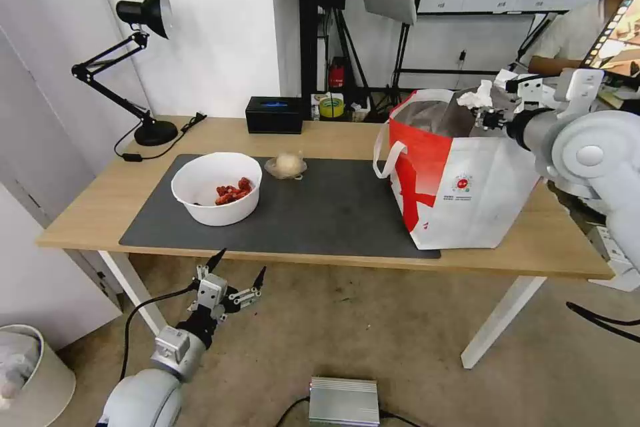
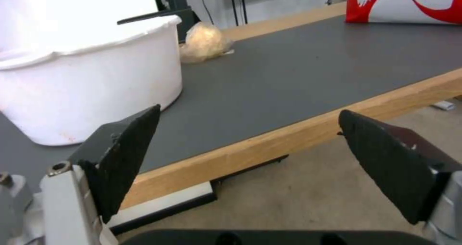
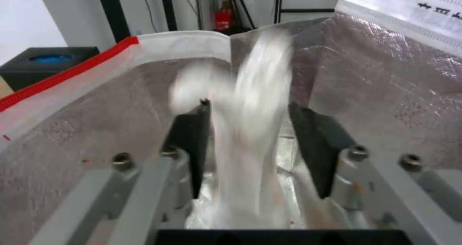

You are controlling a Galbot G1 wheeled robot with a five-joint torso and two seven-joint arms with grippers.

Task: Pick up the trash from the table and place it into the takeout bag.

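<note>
right gripper (image 3: 248,129) sits over the takeout bag (image 1: 467,193) mouth with jaws parted around the blurred tissue (image 3: 250,129), so best keep it centred over the foil; left gripper (image 2: 245,154) hangs wide open just in front of the table (image 1: 320,137) edge.

On the table (image 1: 333,133) lies a mat (image 1: 333,213). The bowl (image 1: 217,190) sits on the mat's left part, the wrapped ball (image 1: 287,165) just right of it and farther back. The takeout bag (image 1: 460,180) stands at the mat's right end. A lamp (image 1: 143,67) stands far left, a box (image 1: 274,114) at the far edge.
</note>
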